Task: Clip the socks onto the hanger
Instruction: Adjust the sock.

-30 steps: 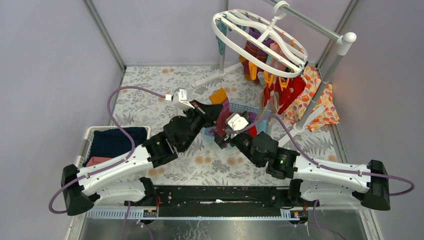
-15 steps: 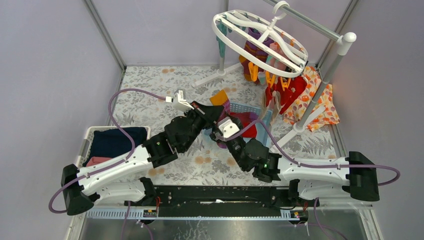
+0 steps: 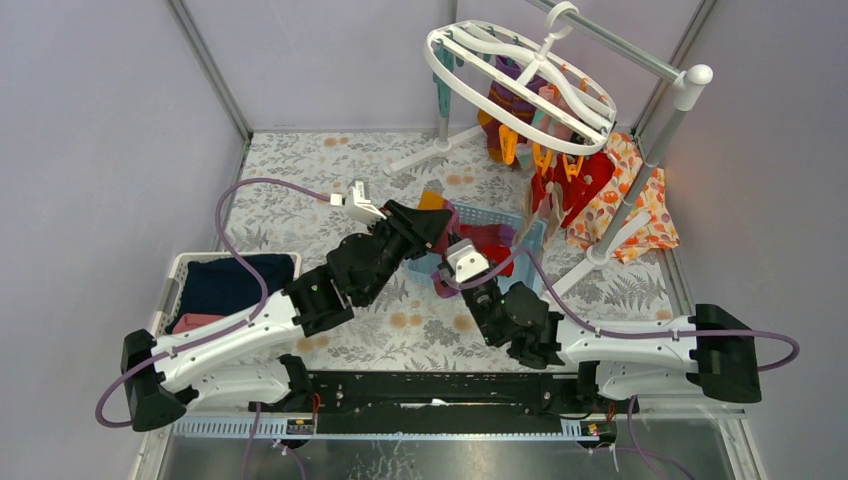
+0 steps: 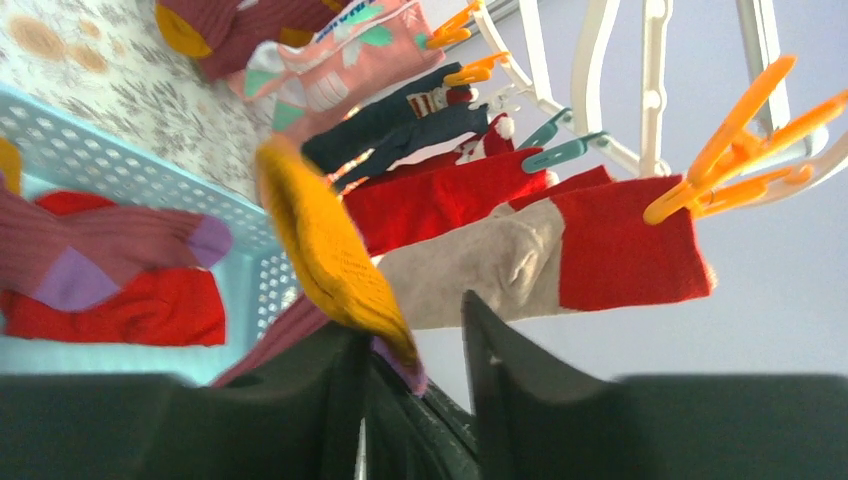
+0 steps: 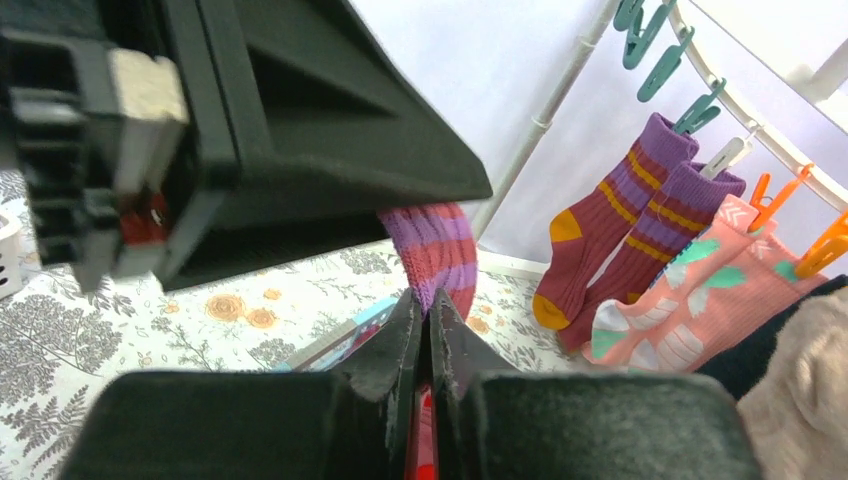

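1. Right gripper (image 5: pixel 427 305): the fingers are pressed together on the striped part of the maroon sock (image 5: pixel 435 245).
2. Left gripper (image 4: pixel 410 322): the fingers stand parted. The sock's yellow cuff lies loosely in the gap and is not pinched.
3. Sock position: it is off the table and above the blue basket (image 4: pixel 110 150), spanning the two grippers. Its long axis runs roughly far-to-near in the top view, with the cuff at the left gripper and the toe beyond the right.
4. Governing relation: the hanger (image 4: pixel 651 100) lies beyond both grippers and to their right, well apart from them. The right arm is the nearer one. Teal clips (image 5: pixel 655 65) at one end of the ring hang with nothing in them.
5. Change: one second earlier, the left gripper was clenched on the sock and the right gripper stood wide open beside it. The grip has since passed to the right gripper.
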